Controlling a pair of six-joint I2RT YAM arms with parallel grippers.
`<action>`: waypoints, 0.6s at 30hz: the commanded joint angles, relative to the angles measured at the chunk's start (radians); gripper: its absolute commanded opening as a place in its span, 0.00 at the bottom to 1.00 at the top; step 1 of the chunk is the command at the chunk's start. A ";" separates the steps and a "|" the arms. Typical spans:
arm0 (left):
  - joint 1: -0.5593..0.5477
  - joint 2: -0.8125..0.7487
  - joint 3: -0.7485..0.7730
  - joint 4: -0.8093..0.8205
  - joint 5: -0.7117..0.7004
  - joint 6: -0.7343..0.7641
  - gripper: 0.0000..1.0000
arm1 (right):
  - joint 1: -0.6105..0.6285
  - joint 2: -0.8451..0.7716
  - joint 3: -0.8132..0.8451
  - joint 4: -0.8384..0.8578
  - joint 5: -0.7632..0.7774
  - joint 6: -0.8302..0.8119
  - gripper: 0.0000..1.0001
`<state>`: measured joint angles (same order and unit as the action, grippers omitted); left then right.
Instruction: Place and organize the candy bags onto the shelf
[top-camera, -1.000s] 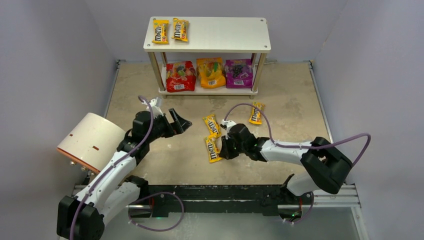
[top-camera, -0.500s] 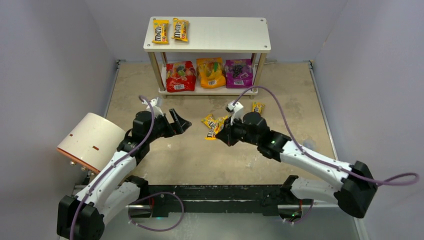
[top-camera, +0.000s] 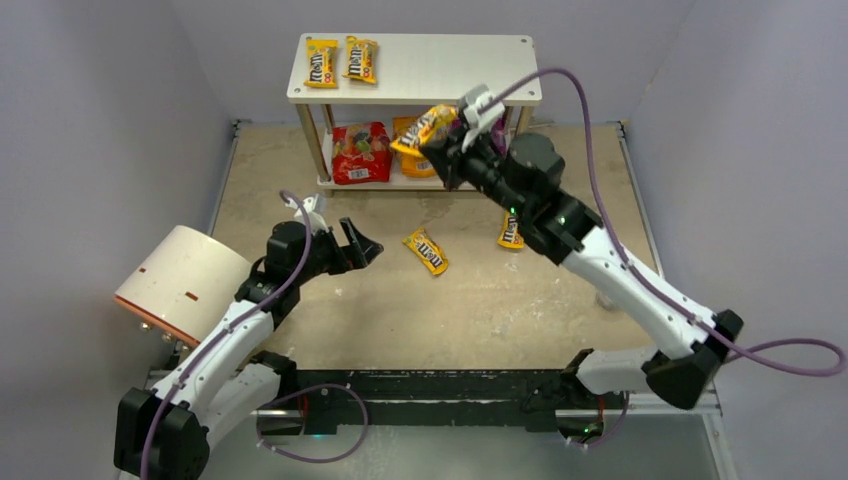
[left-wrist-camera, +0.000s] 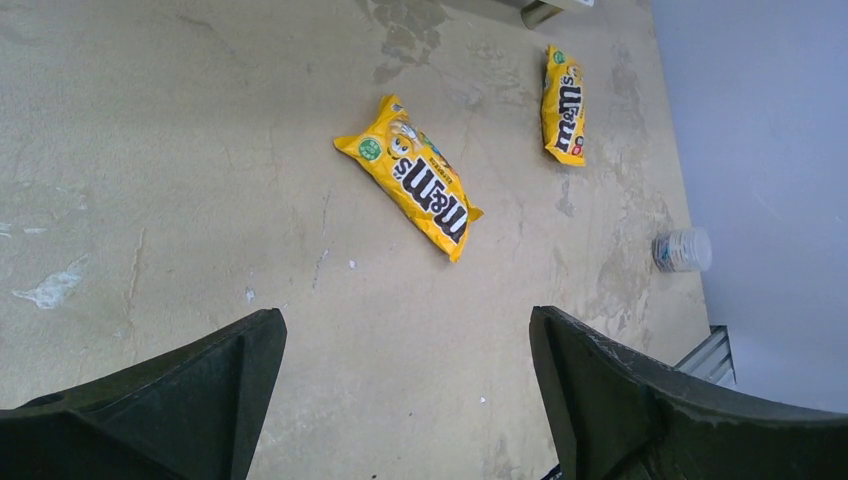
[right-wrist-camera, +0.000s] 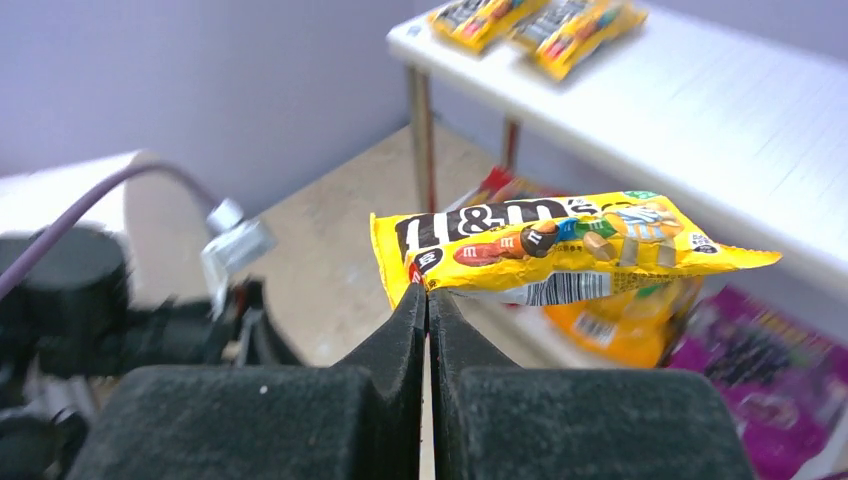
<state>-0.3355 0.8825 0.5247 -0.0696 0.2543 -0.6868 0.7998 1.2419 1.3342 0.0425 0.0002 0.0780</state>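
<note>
My right gripper (top-camera: 447, 135) is shut on the edge of a yellow M&M's packet (top-camera: 424, 127), held in the air in front of the shelf (top-camera: 440, 70); the packet shows in the right wrist view (right-wrist-camera: 560, 245) above the pinched fingertips (right-wrist-camera: 428, 300). Two M&M's packets (top-camera: 341, 61) lie on the top board at the left. The red pouch (top-camera: 360, 152) sits on the lower board; the orange and purple pouches (right-wrist-camera: 740, 390) are partly hidden by the arm. Two packets lie on the table (top-camera: 427, 251) (top-camera: 511, 230). My left gripper (top-camera: 362, 245) is open and empty, left of them.
A white-and-orange cylinder (top-camera: 180, 283) lies at the left by my left arm. A small clear cup or cap (left-wrist-camera: 682, 250) sits on the table at the right. Grey walls close in the tan table on three sides.
My right gripper took a yellow packet off the table and raised it up and back to the shelf front. The left arm has not moved.
</note>
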 joint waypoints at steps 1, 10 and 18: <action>-0.002 0.007 -0.014 0.043 0.004 0.023 0.97 | -0.138 0.173 0.247 -0.007 -0.084 -0.106 0.00; -0.003 0.024 -0.017 0.054 0.021 0.029 0.97 | -0.261 0.461 0.554 0.045 -0.273 -0.181 0.00; -0.003 0.044 -0.020 0.116 0.065 0.036 0.97 | -0.326 0.733 0.876 -0.105 -0.513 -0.160 0.00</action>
<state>-0.3355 0.9176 0.5083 -0.0311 0.2771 -0.6830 0.5045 1.9179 2.0922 -0.0208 -0.3115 -0.0761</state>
